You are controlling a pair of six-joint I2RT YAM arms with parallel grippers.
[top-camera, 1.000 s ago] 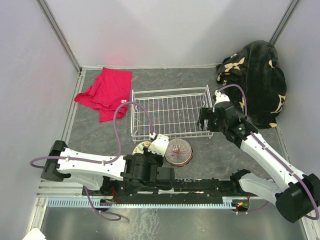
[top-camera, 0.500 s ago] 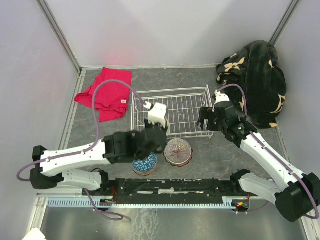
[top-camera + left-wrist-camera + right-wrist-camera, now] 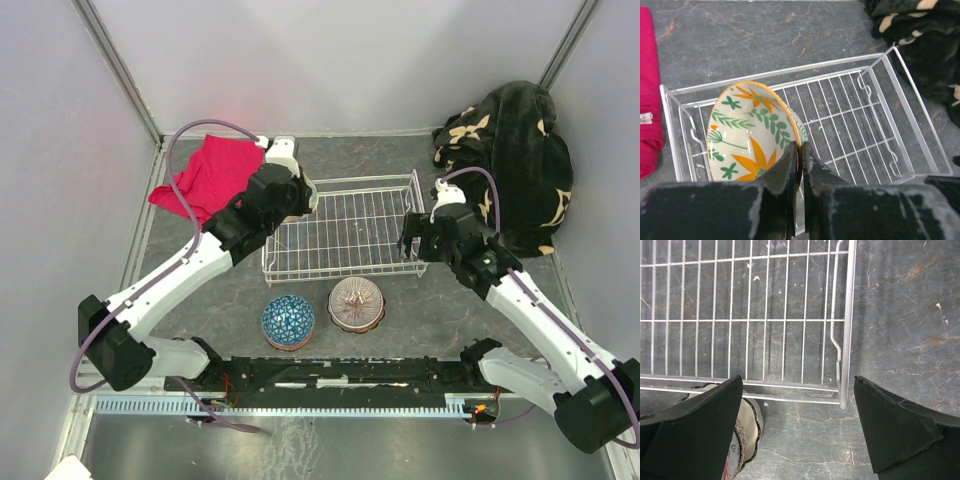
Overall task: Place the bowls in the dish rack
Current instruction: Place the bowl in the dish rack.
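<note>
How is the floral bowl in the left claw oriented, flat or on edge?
On edge: the floral bowl, rim pinched in the shut left claw, turns its painted face sideways over the dish rack.

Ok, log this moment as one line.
left tool: shut on flowered bowl, above left end of rack | right tool: open, empty, at rack's right side | blue bowl, brown bowl: on table
</note>
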